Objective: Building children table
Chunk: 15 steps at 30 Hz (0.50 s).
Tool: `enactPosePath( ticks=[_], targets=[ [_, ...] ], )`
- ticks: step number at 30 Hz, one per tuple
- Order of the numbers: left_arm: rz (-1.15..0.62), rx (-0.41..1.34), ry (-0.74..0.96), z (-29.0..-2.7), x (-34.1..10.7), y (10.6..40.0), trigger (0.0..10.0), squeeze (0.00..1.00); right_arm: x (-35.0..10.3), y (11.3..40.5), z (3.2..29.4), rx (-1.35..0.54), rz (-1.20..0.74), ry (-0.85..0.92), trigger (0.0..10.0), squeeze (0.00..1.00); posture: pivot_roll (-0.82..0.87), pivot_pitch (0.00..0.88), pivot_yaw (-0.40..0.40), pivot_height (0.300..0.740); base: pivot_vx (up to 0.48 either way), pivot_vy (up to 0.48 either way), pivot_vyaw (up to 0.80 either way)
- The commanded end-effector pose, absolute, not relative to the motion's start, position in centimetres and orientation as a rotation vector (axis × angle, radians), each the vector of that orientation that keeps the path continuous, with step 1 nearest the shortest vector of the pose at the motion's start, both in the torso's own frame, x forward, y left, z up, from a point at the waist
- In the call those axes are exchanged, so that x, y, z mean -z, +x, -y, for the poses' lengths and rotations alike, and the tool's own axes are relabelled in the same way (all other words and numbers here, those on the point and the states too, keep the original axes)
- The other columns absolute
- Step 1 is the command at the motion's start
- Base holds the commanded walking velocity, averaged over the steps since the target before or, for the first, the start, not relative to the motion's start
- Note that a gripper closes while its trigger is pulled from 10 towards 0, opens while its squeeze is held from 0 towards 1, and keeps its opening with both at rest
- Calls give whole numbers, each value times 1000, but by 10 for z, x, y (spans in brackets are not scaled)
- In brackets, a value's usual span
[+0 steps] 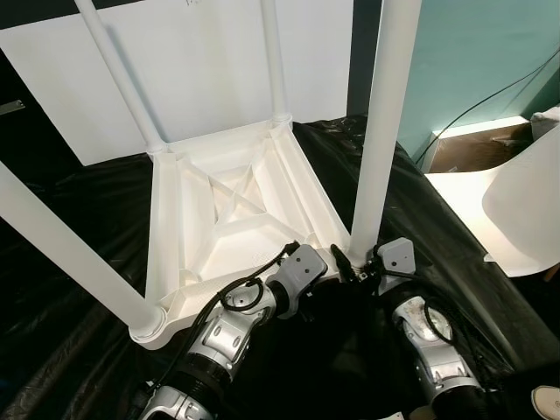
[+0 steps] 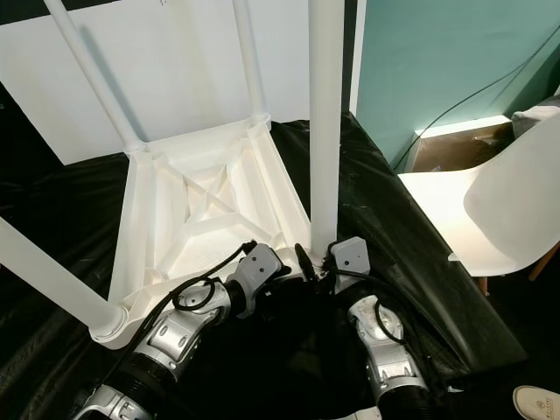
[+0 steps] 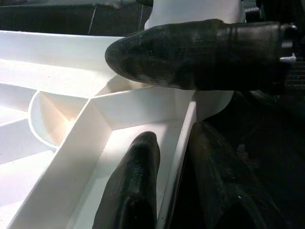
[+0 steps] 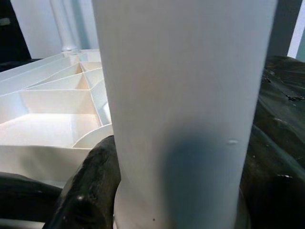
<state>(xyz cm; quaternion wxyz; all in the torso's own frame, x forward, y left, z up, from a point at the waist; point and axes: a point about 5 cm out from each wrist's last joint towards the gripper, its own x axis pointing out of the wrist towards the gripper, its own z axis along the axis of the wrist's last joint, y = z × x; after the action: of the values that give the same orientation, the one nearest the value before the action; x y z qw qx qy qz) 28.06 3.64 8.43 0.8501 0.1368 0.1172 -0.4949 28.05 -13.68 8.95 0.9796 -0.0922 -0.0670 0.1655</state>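
Observation:
The white children's table (image 1: 163, 229) lies upside down on a black sheet, its legs pointing up. My right gripper (image 1: 362, 261) is at the base of the near right leg (image 1: 385, 114), shut around it; in the right wrist view one black finger (image 4: 88, 191) presses the side of that leg (image 4: 186, 105). My left gripper (image 1: 338, 262) reaches in from the left to the same corner. It stands open: one finger (image 3: 190, 50) is outside the rim, and the other rests inside the frame next to the rim (image 3: 181, 143).
The black sheet (image 1: 79, 289) covers the work surface. A white board (image 1: 201, 70) leans behind the table. A white chair (image 1: 525, 210) stands close at the right, in front of a teal wall with a cable. A shoe tip (image 1: 547, 402) shows at the bottom right.

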Motion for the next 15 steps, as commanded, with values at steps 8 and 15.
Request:
enactPosePath(
  ticks=[8, 15],
  targets=[
    [-426, 1013, 311, -51, -52, 272, 10000, 0, -72, 277, 121, -568, 13, -149, 10000, 1000, -69, 0, 79, 740, 0, 0, 0],
    [-428, 1010, 298, -50, -52, 272, 10000, 0, -82, 287, 128, -816, -21, -178, 10000, 0, -65, 0, 70, 740, 0, 0, 0]
  ],
)
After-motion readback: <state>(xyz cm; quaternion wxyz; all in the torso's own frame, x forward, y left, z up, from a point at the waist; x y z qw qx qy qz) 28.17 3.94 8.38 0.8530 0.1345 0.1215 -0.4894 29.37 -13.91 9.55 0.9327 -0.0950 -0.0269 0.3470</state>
